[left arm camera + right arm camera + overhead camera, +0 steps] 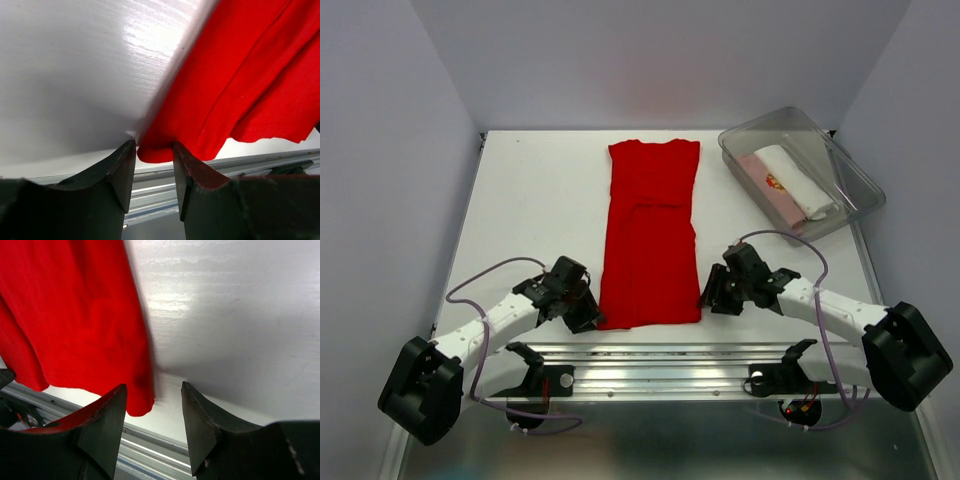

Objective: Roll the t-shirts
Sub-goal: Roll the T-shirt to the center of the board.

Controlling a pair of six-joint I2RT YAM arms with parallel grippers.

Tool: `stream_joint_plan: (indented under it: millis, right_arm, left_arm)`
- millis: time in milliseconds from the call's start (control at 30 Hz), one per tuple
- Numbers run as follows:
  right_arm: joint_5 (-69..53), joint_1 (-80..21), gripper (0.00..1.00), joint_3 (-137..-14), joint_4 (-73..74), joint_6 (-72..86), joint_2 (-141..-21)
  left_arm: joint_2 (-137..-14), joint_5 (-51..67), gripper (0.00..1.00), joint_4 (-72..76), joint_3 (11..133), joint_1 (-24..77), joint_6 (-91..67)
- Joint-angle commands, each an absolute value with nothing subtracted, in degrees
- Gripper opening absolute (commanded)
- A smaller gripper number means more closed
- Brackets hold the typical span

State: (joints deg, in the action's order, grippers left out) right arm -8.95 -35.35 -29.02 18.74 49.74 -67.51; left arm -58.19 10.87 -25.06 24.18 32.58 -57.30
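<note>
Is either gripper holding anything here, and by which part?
Nothing is held: the left gripper and the right gripper both stand open, one at each near corner of the flat red cloth t-shirt.

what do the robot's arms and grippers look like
Both arms look alike: white tube-like links between chunky black joints, the left arm and the right arm each with a thin lilac cable looping along it. The left gripper and right gripper are black, with two dark wedge-shaped fingers.

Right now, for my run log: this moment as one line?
red cloth t-shirt: flat, unrolled | left gripper: open, near-left corner | right gripper: open, near-right corner
</note>
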Motion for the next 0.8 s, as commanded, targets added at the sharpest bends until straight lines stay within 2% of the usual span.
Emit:
stream_joint_plan:
  millis: [0, 100, 200, 333, 467, 533, 633, 667, 700, 767]
  right_arm:
    - [-14.58, -36.47, 0.53, -28.04, 14.42, 48.78, -69.78]
    - [-15.2, -36.47, 0.51, -27.6, 13.71, 48.34, -70.31]
    - [-16.08, -36.47, 0.47, -27.77, 13.36, 47.55, -70.84]
    - [-17.31, -36.47, 0.35, -27.95, 13.36, 46.93, -71.8]
    - [-17.4, -36.47, 0.32, -27.86, 14.68, 46.76, -70.84]
    - [-17.31, -36.47, 0.31, -27.69, 15.38, 46.67, -69.71]
    - [-17.14, -36.47, 0.17, -27.69, 15.64, 46.84, -68.56]
    - [-17.05, -36.47, 0.08, -27.77, 15.64, 47.02, -67.95]
    - [-16.88, -36.47, 0.04, -28.12, 15.82, 47.37, -67.59]
    - [-15.91, -36.47, 0.01, -28.47, 16.08, 47.72, -66.62]
  left_arm:
    - [-58.53, 13.09, 0.45, -22.07, 22.5, 32.96, -57.74]
    - [-59.32, 14.24, 0.42, -21.18, 22.06, 32.96, -57.39]
    - [-59.33, 14.68, 0.34, -20.48, 22.24, 33.05, -57.39]
    - [-59.33, 14.59, 0.2, -20.48, 22.5, 33.05, -57.3]
    - [-59.41, 14.68, 0.0, -20.65, 22.76, 33.05, -57.13]
    - [-59.33, 14.77, 0.0, -20.74, 22.76, 33.05, -57.3]
    - [-58.89, 14.77, 0.0, -20.83, 22.94, 33.13, -57.39]
    - [-58.71, 14.85, 0.0, -20.83, 23.03, 33.05, -57.48]
    - [-58.28, 14.85, 0.0, -20.92, 23.46, 33.05, -57.48]
    - [-58.1, 14.42, 0.0, -21.27, 24.34, 33.05, -57.39]
